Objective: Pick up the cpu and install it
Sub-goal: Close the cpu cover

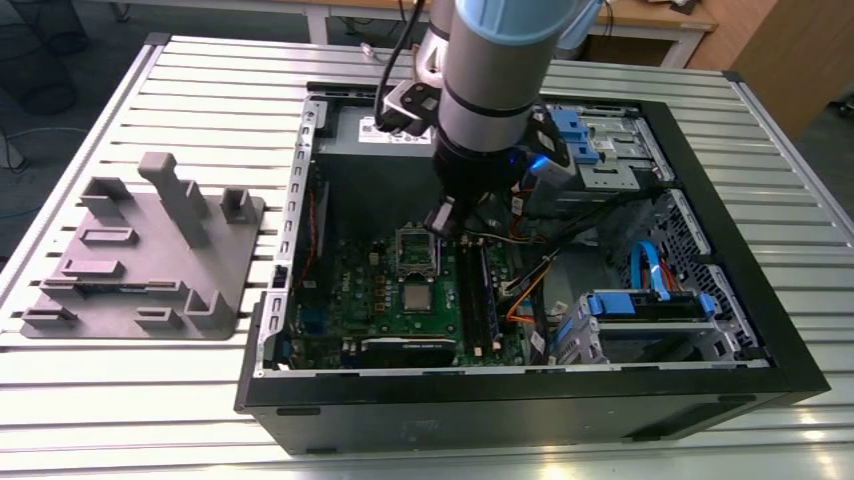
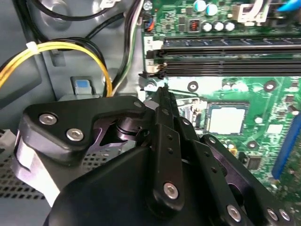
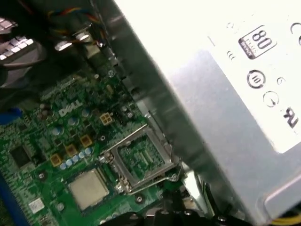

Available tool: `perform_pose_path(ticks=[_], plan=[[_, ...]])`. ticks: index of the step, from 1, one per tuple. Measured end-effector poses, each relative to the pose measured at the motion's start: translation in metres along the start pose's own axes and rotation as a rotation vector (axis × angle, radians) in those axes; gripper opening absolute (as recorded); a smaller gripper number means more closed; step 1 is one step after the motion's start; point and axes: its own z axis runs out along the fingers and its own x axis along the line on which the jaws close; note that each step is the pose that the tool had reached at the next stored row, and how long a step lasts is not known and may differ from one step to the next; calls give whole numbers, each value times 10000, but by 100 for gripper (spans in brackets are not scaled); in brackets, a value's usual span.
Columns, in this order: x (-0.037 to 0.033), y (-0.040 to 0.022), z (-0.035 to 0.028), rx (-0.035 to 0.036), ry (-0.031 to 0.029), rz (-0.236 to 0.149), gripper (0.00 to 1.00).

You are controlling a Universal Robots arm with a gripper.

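The cpu (image 1: 419, 297) lies flat in its socket on the green motherboard, pale silver top up; both wrist views show it too (image 2: 228, 119) (image 3: 87, 188). Just beyond it the silver socket frame (image 1: 416, 250) (image 3: 141, 157) stands flipped open. My gripper (image 1: 442, 222) hangs inside the computer case by the open frame's edge on the exterior view's right, a little above the board. Its black fingers (image 2: 162, 122) are shut together with nothing between them, and their tip (image 2: 160, 90) is beside the socket's corner, apart from the cpu.
The case's black walls (image 1: 534, 385) ring the board. The power supply (image 3: 225, 94) sits close behind the gripper. Memory slots (image 2: 225, 47), yellow cables (image 2: 56, 52) and a blue-tabbed drive bay (image 1: 647, 305) crowd the sides. A grey tray with posts (image 1: 147, 250) lies on the slatted table.
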Motion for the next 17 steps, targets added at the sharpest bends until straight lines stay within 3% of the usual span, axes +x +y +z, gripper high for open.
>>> perform_pose_path(ticks=[7, 17], plan=[[-46, 29, 75, 0, -1, 0, 11], [-89, 49, 121, 0, 0, 1, 11]])
